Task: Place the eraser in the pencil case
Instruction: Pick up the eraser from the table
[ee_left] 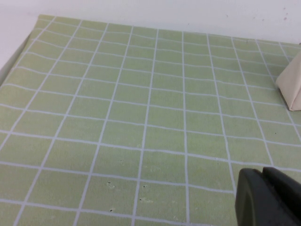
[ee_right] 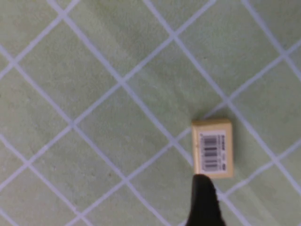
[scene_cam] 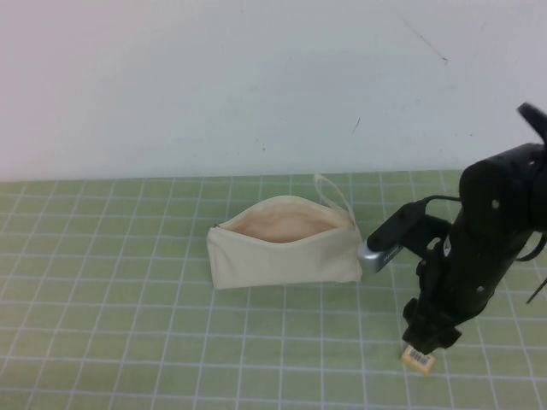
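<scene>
The eraser [scene_cam: 419, 359], a tiny yellow-tan block with a barcode on top, lies flat on the green grid mat at the front right. It also shows in the right wrist view [ee_right: 212, 148]. My right gripper [scene_cam: 430, 340] hangs just above it, open; one dark fingertip [ee_right: 202, 190] shows at the eraser's edge and the other is out of view. The cream pencil case [scene_cam: 286, 252] lies in the middle of the mat with its zip open, pinkish lining showing and its loop strap at the right end. One corner of it shows in the left wrist view [ee_left: 291, 87]. My left gripper [ee_left: 263, 181] is shut and empty, well above bare mat left of the case.
The green grid mat [scene_cam: 128, 282] covers the table up to a white wall at the back. The right arm's silver wrist camera [scene_cam: 379, 254] sits close beside the pencil case's right end. The mat's left edge [ee_left: 19, 52] shows in the left wrist view.
</scene>
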Controlling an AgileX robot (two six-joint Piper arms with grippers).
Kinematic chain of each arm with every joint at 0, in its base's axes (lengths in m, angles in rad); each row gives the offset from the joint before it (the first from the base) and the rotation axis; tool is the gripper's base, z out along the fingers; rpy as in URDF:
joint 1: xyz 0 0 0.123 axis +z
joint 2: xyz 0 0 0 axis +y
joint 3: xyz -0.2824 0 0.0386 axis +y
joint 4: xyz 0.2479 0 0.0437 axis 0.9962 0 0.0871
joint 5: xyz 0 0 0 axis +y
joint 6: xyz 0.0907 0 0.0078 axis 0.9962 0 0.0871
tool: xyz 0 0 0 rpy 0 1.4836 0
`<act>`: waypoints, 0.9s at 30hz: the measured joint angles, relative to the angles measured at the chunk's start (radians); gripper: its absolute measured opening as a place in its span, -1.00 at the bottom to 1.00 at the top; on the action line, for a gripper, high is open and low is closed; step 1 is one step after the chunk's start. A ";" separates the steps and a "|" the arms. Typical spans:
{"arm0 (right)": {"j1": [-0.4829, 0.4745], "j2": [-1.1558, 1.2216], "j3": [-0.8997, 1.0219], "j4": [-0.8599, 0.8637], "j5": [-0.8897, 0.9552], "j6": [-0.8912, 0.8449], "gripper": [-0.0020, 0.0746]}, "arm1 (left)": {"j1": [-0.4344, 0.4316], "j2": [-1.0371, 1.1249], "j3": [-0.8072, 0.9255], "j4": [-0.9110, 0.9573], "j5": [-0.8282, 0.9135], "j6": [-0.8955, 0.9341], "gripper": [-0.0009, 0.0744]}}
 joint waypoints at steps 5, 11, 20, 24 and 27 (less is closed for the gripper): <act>0.004 0.066 0.000 0.024 -0.008 0.000 0.22 | 0.000 0.000 0.000 0.000 0.000 0.000 -0.98; 0.051 0.117 -0.001 0.026 -0.037 0.000 0.19 | 0.000 0.000 0.000 0.000 0.000 0.000 -0.98; 0.076 0.145 -0.004 -0.027 -0.110 0.053 0.15 | 0.000 0.000 0.000 0.000 0.000 0.000 -0.98; 0.076 0.145 -0.004 -0.041 -0.107 0.069 0.11 | 0.000 0.000 0.000 -0.001 0.000 0.000 -0.98; 0.076 0.145 -0.004 -0.043 -0.100 0.078 -0.10 | 0.000 0.000 0.000 -0.001 0.000 0.000 -0.98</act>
